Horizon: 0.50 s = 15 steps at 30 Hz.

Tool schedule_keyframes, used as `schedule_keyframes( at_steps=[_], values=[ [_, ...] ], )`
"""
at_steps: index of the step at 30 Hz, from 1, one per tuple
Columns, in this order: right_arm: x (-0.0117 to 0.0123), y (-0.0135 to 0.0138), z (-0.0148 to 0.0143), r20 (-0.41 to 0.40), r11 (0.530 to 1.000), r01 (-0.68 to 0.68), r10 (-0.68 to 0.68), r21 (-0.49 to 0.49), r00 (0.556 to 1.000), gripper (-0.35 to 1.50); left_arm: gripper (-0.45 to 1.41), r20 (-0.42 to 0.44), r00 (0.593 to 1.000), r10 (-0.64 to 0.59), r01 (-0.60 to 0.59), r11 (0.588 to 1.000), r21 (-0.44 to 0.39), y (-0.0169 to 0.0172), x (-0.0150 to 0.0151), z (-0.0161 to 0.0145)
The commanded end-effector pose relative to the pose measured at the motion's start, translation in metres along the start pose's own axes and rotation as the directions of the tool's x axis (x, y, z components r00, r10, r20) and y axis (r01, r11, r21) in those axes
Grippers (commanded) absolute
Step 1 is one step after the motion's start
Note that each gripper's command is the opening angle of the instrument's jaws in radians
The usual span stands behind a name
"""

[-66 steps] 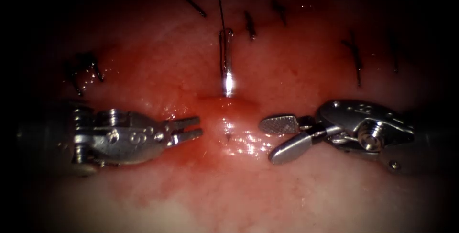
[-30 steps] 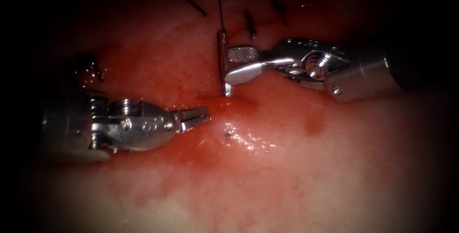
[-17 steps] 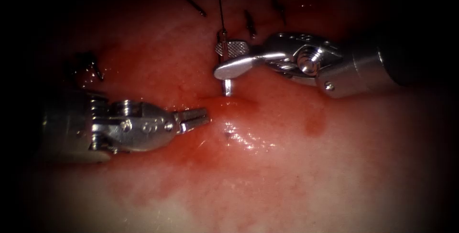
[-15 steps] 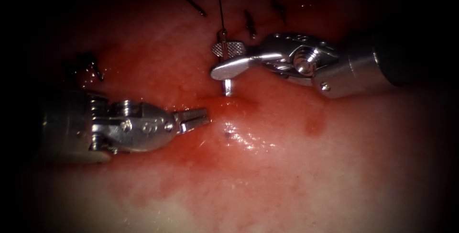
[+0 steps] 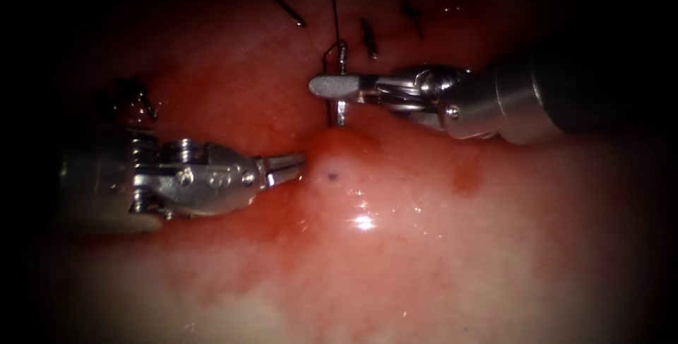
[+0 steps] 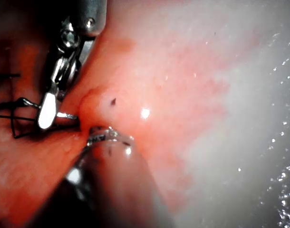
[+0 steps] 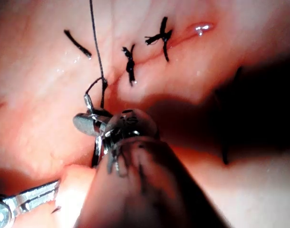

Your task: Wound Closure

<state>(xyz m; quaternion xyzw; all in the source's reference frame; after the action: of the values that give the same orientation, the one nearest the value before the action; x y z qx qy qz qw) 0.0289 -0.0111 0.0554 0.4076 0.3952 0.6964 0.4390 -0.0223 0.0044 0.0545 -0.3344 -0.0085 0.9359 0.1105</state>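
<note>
Compared with the frame 2.2 s ago, the right tool (image 5: 326, 87) has travelled from beside the mound up to the needle (image 5: 340, 107) and, its jaws wide half a second ago, is now clamping the shank near the swaged end, where the thread (image 5: 333, 1) is running up and away. The tissue (image 5: 395, 245) has risen into a taller mound (image 5: 339, 157) where the needle is entering it, and the needle body is lying buried there. The left tool (image 5: 300, 162) has edged against the mound's left flank; its jaws are sitting narrow, almost together, and holding nothing visible. Cut ends of thread (image 5: 369, 37) from finished stitches are lying behind.

Left wrist view: the right tool (image 6: 46, 111) is gripping the needle (image 6: 66, 115) just beside the mound, while the left tool's tip (image 6: 107, 135) is pressing on the bulge. A dark speck (image 6: 112, 100) is marking the crest; whether it is the needle point cannot be told.

Right wrist view: the right tool (image 7: 90, 124) is closing on the needle (image 7: 88, 101) close to the thread's (image 7: 95, 38) attachment; the left tool (image 7: 38, 194) is lying beside the mound.

Judgement: with the needle in the tissue, good handling is asking for rotation along the needle's curve rather than a straight push, with the left tool steadying the mound as counter-pressure and the thread kept slack.
</note>
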Motion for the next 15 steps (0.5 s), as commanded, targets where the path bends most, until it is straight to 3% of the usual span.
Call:
schedule_keyframes(
  at_steps=[1, 6, 15],
  values=[
    [-0.001, -0.0003, 0.0005, 0.017, 0.999, -0.043, 0.042, 0.008, 0.999, -0.35, -0.01, -0.001, 1.0, -0.001, 0.001, 1.0, -0.003, 0.001, 0.0, 0.0008],
    [-0.0027, -0.0019, 0.0, 0.074, 0.966, -0.254, 0.251, 0.038, 0.965, -0.35, -0.01, -0.001, 1.0, -0.001, 0.001, 1.0, -0.003, 0.001, 0.0, 0.0007],
    [-0.0062, -0.0043, -0.0008, 0.167, 0.88, -0.466, 0.449, 0.088, 0.878, -0.35, -0.01, 0.002, 1.0, 0.0, 0.0, 1.0, -0.005, 0.001, -0.0001, 0.0007]
  ],
)
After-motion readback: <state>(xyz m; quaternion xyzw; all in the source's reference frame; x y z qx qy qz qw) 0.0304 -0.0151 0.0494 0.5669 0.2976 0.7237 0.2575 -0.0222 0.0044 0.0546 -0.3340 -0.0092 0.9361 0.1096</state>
